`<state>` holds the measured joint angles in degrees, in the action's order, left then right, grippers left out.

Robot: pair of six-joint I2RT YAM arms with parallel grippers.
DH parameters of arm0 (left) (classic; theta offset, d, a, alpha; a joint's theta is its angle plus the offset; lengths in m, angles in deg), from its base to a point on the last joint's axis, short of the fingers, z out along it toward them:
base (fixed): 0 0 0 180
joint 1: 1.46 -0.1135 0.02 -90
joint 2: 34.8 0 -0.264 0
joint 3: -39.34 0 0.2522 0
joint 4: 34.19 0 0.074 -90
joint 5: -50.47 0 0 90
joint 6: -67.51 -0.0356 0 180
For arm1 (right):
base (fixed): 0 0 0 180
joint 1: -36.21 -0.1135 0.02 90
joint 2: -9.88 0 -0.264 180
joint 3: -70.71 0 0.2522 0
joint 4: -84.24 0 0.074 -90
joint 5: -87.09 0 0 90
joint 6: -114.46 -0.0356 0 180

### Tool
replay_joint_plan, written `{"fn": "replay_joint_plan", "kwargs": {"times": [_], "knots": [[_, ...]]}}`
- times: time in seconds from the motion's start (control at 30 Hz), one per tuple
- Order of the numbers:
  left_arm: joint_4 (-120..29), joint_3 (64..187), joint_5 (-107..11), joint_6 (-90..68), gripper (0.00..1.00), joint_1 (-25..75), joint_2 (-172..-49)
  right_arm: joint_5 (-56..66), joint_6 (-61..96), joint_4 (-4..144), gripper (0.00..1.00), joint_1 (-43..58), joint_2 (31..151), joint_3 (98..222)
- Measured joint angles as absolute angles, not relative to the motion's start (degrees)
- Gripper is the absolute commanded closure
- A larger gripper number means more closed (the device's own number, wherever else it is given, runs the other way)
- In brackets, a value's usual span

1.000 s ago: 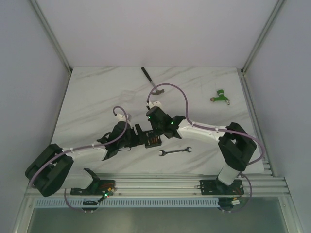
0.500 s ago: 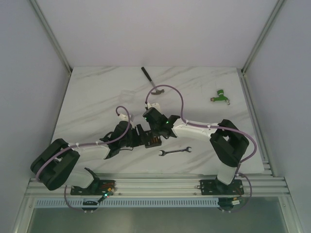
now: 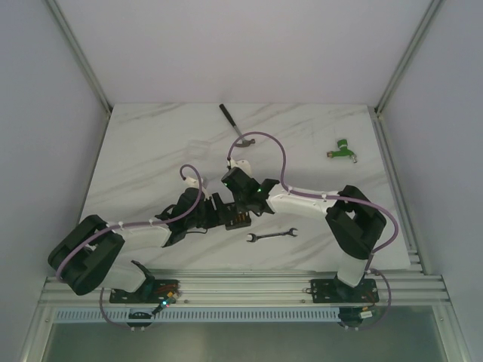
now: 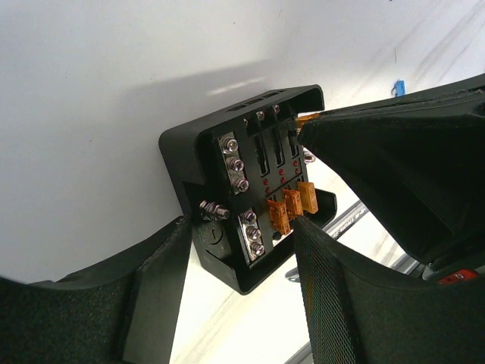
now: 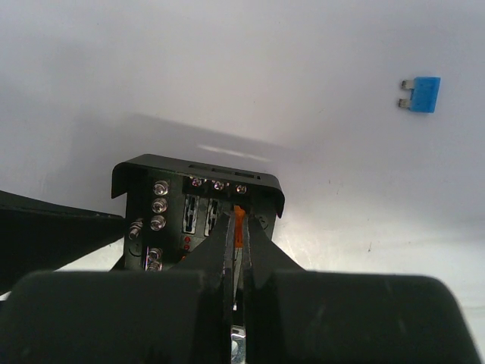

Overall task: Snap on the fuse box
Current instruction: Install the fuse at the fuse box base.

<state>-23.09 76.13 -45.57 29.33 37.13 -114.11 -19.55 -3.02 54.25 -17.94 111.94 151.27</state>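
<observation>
The fuse box [image 4: 250, 189] sits on the table [image 3: 151, 151] around the middle, just beyond the wrench [image 3: 272, 236], with both arms reaching in to it from either side. It is open-topped; I can see no cover on it but a clear plastic one lies on the table behind it, to the left.

Inside, three seated fuses [image 4: 290, 206], all orange, fill one row. In the other row two slots look empty. At the third, the right gripper [image 5: 239, 239] has its jaws pressed together on an orange fuse [image 5: 239, 216] and holds it at the mouth of the slot. Whether its blades have gone in at all, I can't make out from here.

The left gripper [image 4: 241, 227] has its jaws spread wide with the box between them, one finger at each flank. They look close enough to touch, but I can't tell whether they are really clamping it or only standing by it.

A blue fuse [image 5: 421, 94] lies loose on the table, well apart from the box on its far side.

By my reckoning the job is partway through. One row is done, and one fuse is about to be pushed home. After that there are the two open slots to fill, and the blue fuse probably goes in one of them. The pinched fuse wants a straight press down while the box is kept steady.
</observation>
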Motion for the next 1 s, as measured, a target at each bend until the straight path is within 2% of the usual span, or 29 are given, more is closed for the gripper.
{"fn": "replay_joint_plan", "kwargs": {"times": [1.0], "knots": [[-21.39,76.13,-46.47,30.64,0.36,37.13,-114.48,-23.53,-5.95,53.66,1.0,-19.08,108.86,149.92]]}}
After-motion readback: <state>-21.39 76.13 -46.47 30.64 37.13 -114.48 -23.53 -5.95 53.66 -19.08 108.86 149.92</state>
